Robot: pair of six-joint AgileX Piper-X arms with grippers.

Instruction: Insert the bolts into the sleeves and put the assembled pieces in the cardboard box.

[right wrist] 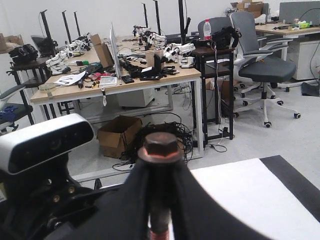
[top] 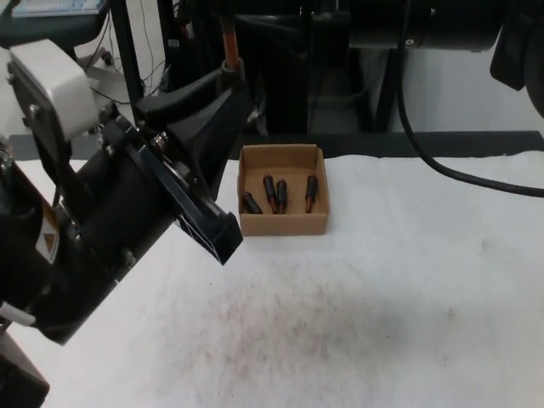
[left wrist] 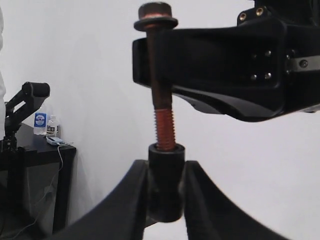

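Note:
My left gripper [left wrist: 165, 197] is shut on a black sleeve [left wrist: 165, 172], held upright with its open end toward the bolt. A copper-coloured bolt [left wrist: 161, 100] stands in line above it, its threaded tip just inside the sleeve's mouth. My right gripper [left wrist: 152, 55] is shut on the bolt's shank just below the flanged head. The bolt head [right wrist: 160, 147] also shows between the dark fingers of my right gripper [right wrist: 159, 200]. The cardboard box [top: 283, 224] sits at the middle of the bench with several assembled pieces [top: 280, 194] lying inside. An arm [top: 110, 221] looms large at the left, raised above the bench.
The bench is covered by a white cloth [top: 399, 280] with a dirty patch in front of the box. A black cable [top: 442, 170] crosses the far right. The other arm's wrist camera [right wrist: 45, 142] sits close beside the right gripper.

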